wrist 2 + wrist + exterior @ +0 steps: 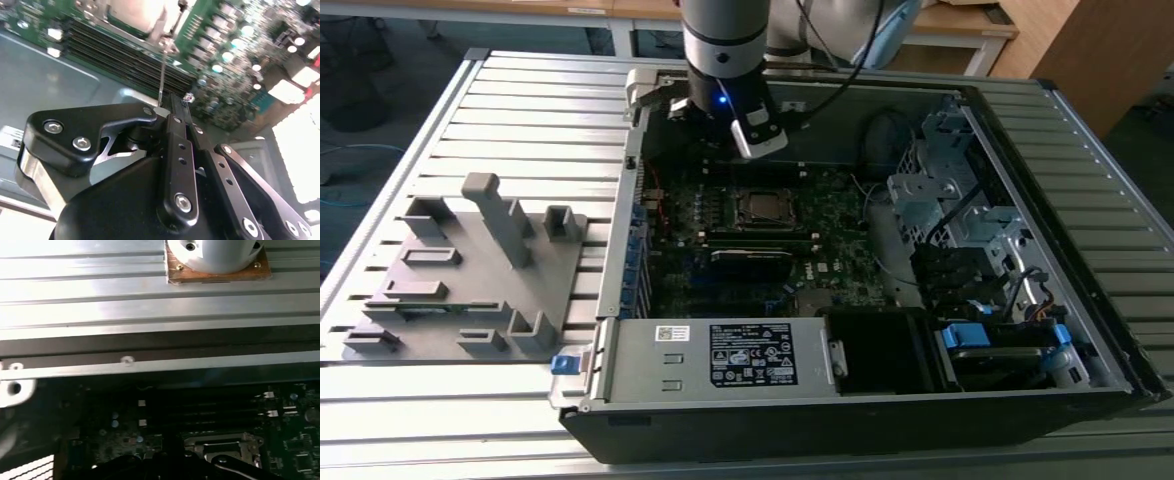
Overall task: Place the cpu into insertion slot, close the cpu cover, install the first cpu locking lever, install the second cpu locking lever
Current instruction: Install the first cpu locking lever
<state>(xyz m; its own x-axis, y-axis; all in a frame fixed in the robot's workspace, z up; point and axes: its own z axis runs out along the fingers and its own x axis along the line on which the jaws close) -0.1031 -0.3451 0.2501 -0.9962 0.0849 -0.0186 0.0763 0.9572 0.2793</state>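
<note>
One gripper (750, 140), fingers pressed together, above the motherboard (834, 250) in an open computer case (854, 415) on a slatted metal table (520, 110).
Item: cpu (134, 11), silvery top up, seated in the insertion slot (765, 207); thin locking lever (163, 70) runs from the socket to the fingertips (175, 111), touching them; clamped or not, cannot tell.

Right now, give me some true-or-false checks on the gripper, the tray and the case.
1. The gripper is above the board. True.
2. The grey tray lies inside the case. False: it lies on the table, at the exterior view's left of the case.
3. A thin lever runs from the slot toward the gripper. True.
4. The case is closed. False: it is open, its board on show.
</note>
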